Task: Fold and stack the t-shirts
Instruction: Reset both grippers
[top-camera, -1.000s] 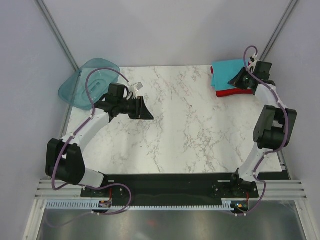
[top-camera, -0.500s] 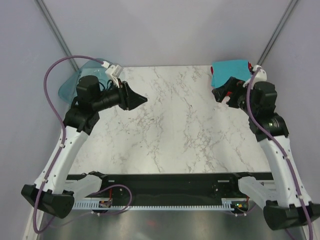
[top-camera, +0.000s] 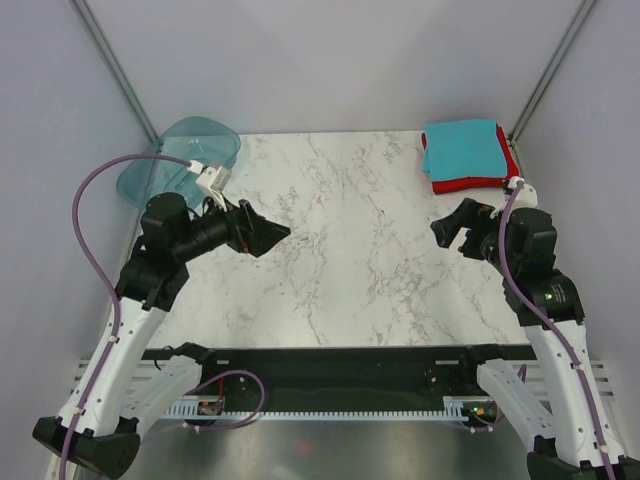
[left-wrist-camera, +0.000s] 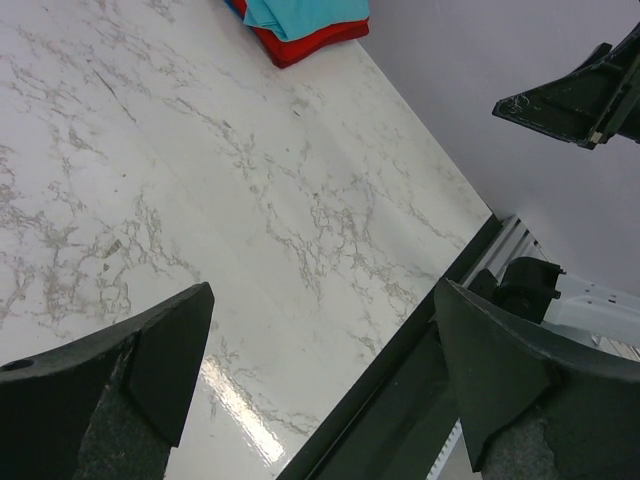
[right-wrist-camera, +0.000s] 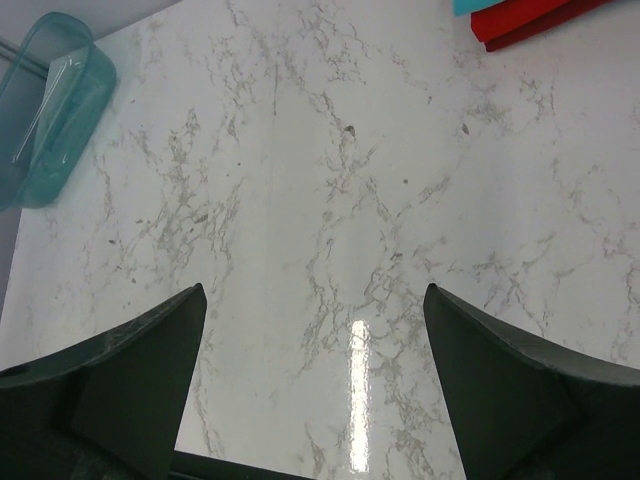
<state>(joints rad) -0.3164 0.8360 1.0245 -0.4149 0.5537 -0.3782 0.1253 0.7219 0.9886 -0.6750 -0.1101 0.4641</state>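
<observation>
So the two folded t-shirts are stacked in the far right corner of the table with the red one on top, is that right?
Not quite: the turquoise t-shirt lies on top, with the red t-shirt beneath it, as the top external view shows.

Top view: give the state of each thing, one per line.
Teal t-shirt: folded, lying on the red one.
Red t-shirt: folded, bottom of the stack.
Tray: at the far left corner, untouched.
Left hand: open, empty.
Right hand: open, empty.
</observation>
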